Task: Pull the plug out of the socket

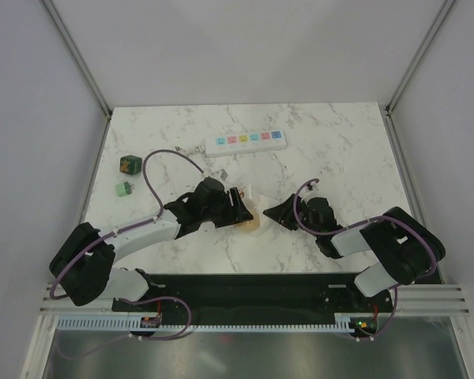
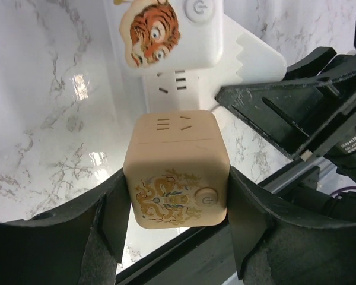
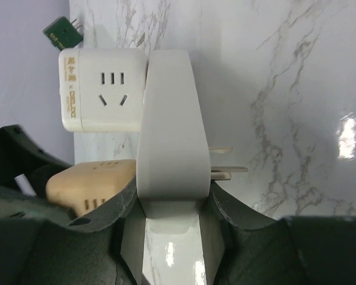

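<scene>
Left gripper [image 2: 179, 208] is about half open and squeezes a tan cube [image 2: 175, 169] with a gold dragon on it. Right gripper [image 3: 173, 222], just beside it, pinches a flat white piece [image 3: 169, 136] with two bare metal pins [image 3: 225, 172]. Both are over the middle of the tabletop [image 1: 340, 158].

The socket [image 1: 246, 140] is the flat white piece; a long white strip with colored holes lies at the far side. A white cube [image 3: 101, 89] touches the flat white piece. The plug [image 1: 128, 164] is the tan cube, right by the socket. A small dark green cube sits on the left. A tinier green block [image 1: 124, 188] lies just near of it.

The two grippers are very close and could bump. A crooked pull could bend the pins, or the tan cube could slip and drop.

From above, the arms cover the cubes. I cannot tell if the tan cube is joined to the white cube or to the flat piece.
</scene>
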Tool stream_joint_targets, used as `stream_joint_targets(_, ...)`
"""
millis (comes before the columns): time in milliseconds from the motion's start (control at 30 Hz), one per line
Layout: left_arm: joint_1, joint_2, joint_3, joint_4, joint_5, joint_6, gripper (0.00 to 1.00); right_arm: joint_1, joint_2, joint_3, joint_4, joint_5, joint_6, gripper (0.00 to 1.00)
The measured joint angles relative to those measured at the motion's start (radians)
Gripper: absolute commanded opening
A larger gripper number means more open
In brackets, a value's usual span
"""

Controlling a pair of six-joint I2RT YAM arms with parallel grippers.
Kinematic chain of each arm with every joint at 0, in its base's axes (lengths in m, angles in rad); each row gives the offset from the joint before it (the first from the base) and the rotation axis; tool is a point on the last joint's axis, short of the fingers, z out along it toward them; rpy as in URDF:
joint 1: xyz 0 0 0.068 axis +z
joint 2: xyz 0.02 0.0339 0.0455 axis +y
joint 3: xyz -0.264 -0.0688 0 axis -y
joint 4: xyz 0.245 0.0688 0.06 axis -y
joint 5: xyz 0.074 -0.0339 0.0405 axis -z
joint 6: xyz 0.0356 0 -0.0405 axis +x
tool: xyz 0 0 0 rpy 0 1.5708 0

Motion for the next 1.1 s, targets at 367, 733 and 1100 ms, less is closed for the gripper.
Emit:
stream_joint_targets(367, -0.043, -0.1, 0.142, -0.183, -0.034, 0.098, 0.02, -0.038, 0.001, 0.005, 0.014, 0.133, 0.011, 0.0)
stream_joint_targets(733, 0.095, -0.159, 0.204, -0.573, -0.263, 0.186, 0.02, -0.038, 0.001, 0.005, 0.016, 0.14, 0.011, 0.0)
stream_joint_targets(1100, 0.318, -0.119, 0.265, -0.839, -0.698, 0.358, 0.02, -0.038, 0.001, 0.005, 0.017, 0.141, 0.011, 0.0)
